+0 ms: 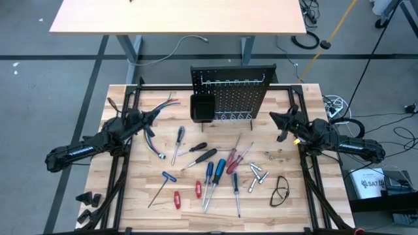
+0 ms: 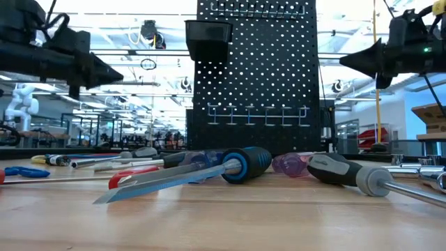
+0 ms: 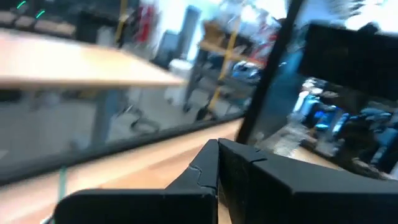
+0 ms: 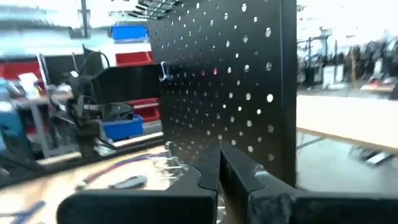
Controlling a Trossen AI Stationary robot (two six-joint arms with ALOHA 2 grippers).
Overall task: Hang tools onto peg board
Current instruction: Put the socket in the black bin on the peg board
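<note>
Both tools closed, empty — left tool [image 1: 157, 111] and right tool [image 1: 273, 117] flank the peg board [image 1: 233, 91]; screwdrivers [image 1: 212, 173] on bench [image 1: 300, 209].

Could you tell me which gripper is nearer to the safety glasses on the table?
The right gripper; the safety glasses lie on its side, toward the table's front edge. The left gripper hangs across the table, beyond the scattered screwdrivers.

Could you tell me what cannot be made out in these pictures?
- Small silver bits: too small in the high view to tell apart.
- Peg board top: cut off by the low view's upper edge.
- Left wrist view: blurred; things beyond the left tool are unreadable.
</note>
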